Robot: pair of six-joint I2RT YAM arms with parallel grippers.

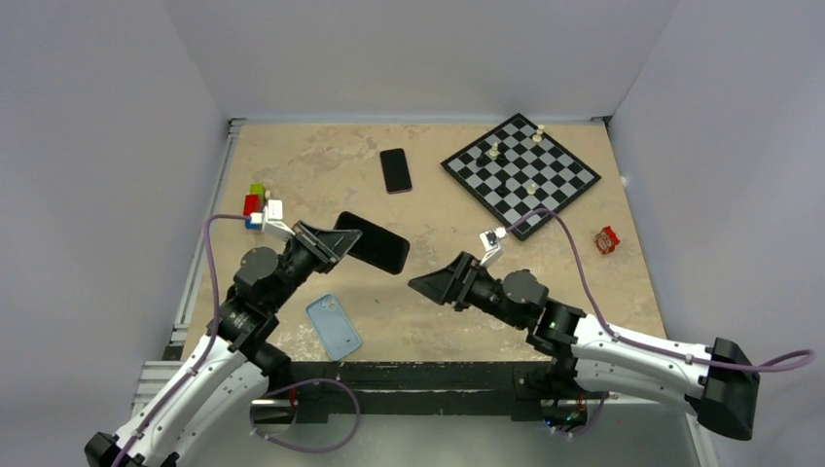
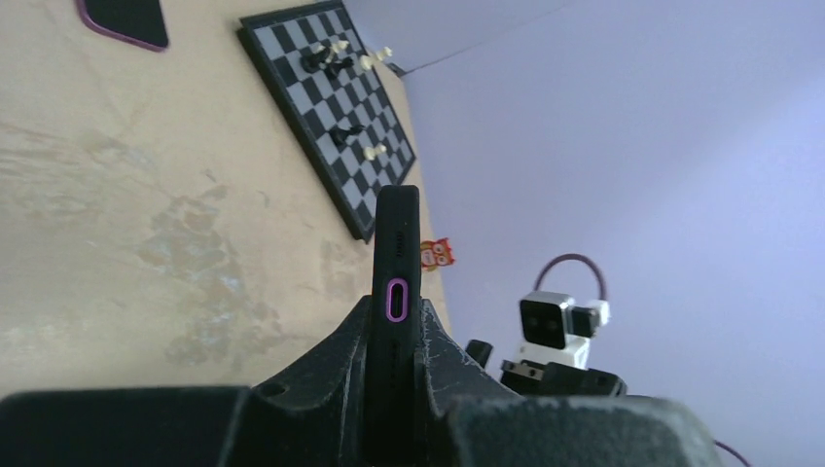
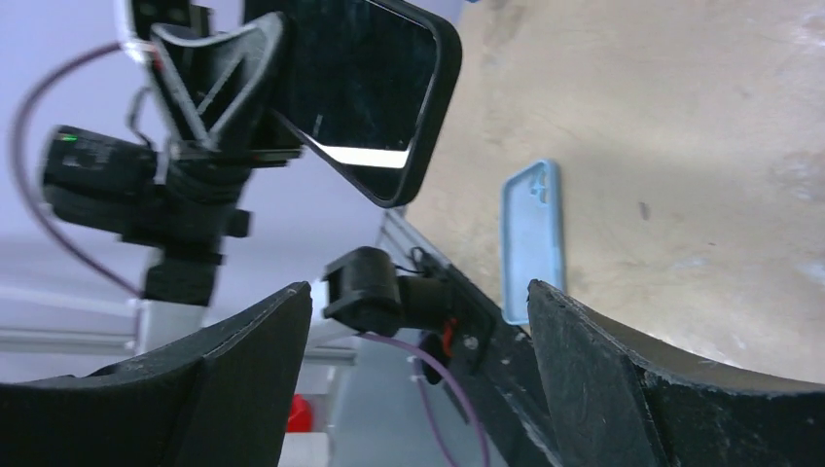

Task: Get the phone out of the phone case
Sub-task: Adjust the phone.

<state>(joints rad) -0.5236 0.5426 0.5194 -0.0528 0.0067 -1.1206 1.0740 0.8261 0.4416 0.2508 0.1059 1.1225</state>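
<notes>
Across the tan counter (image 1: 321, 165) we are seeing a black-and-grey chessboard (image 1: 520, 173) lying at the far right, turned at an angle. Both arms are reaching inward over the near half of the counter. On the left, the left claw (image 1: 336, 243) is clamping down on the phone (image 1: 375, 248), which is sitting inside its black case (image 1: 391, 261) and hanging in the air above the middle of the counter. From the left wrist we are looking along the phone (image 2: 397, 253) edge-on, its two faces pinched between the fingers (image 2: 331, 355). On the right, the right claw (image 1: 428, 284) is holding nothing. Its jaws are standing wide apart and pointing at the free right end of the phone, near it but not touching. From the right wrist, the glossy screen of the phone (image 3: 365, 88) is showing beyond the spread fingers (image 3: 243, 370). A light blue case (image 1: 334, 326) is lying flat near the left arm. A second dark phone (image 1: 395, 170) is resting farther back, left of the chessboard. Coloured blocks (image 1: 258, 204) are sitting at the left edge. A small red figure (image 1: 607, 239) is lying at the right, near the board. A few pale chess pieces (image 1: 493, 151) are standing on the board's far squares.
</notes>
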